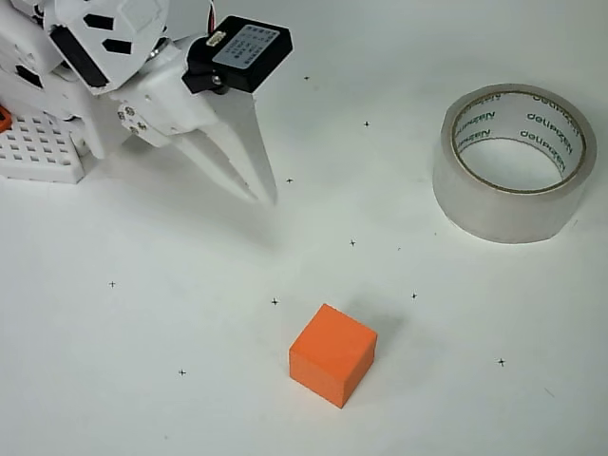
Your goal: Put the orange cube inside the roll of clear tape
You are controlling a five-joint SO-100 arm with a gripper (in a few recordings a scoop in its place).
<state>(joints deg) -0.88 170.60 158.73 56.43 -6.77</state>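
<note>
The orange cube rests on the white table, low and slightly right of centre in the overhead view. The roll of clear tape lies flat at the upper right, its hole facing up and showing bare table inside, with green lettering on its inner core. My white gripper reaches in from the upper left, its tips pointing down-right and well apart from the cube and the tape. The two fingers lie close together with nothing between them.
A white perforated block with a small orange bit sits at the left edge, under the arm. Small black cross marks dot the table.
</note>
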